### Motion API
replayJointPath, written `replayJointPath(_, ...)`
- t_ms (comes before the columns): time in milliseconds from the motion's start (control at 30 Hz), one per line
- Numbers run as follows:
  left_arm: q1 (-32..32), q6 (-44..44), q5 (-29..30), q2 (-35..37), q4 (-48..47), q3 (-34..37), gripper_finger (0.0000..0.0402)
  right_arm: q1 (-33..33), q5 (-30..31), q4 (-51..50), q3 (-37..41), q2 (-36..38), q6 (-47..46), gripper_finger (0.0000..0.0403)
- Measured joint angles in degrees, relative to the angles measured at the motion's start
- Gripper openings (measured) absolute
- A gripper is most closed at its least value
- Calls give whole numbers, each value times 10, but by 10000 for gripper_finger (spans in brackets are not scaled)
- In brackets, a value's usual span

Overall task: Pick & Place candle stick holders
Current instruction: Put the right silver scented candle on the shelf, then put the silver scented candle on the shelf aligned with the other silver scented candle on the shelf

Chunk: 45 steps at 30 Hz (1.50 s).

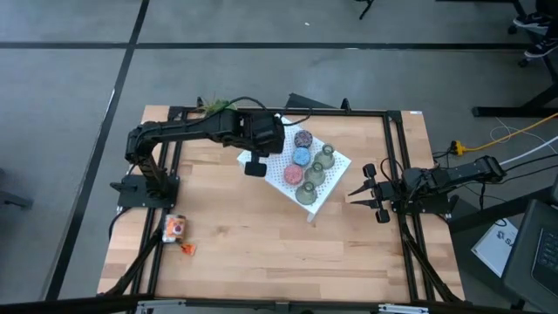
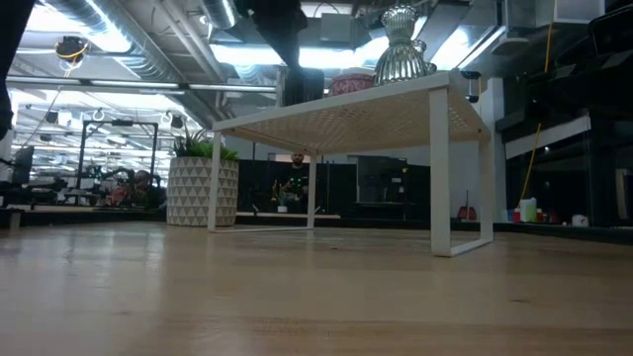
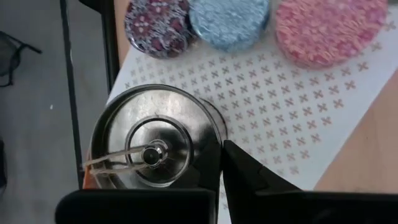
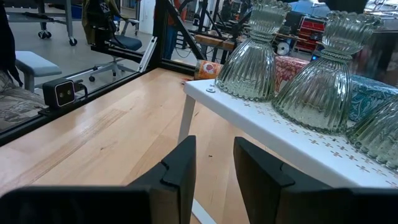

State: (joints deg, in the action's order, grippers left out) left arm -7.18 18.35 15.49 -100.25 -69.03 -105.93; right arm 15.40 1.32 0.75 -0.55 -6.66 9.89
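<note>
Across the white perforated stand (image 3: 298,118), your left gripper (image 3: 214,180) is pinching the silver candle stick holder's (image 3: 152,146) rim, risking slippage onto the purple holder (image 3: 157,26).

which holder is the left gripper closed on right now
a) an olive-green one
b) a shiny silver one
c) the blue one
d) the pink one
b) In the left wrist view the left gripper is shut on the rim of the shiny silver holder on the white perforated stand, while the purple holder, blue holder and pink holder sit apart from it, untouched.
</note>
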Motion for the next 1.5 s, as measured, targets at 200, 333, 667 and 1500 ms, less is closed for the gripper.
replayJointPath(200, -35, 9, -62, 0, 27, 0, 3, 0, 0, 0, 0, 0, 0, 112)
replayJointPath(333, -62, 10, -82, 0, 50, 0, 3, 0, 0, 0, 0, 0, 0, 112)
replayJointPath(667, -115, 19, -166, -3, 90, 0, 3, 0, 0, 0, 0, 0, 0, 112)
replayJointPath(1500, -101, 23, -184, 23, 101, -1, 99, 0, 0, 0, 0, 0, 0, 112)
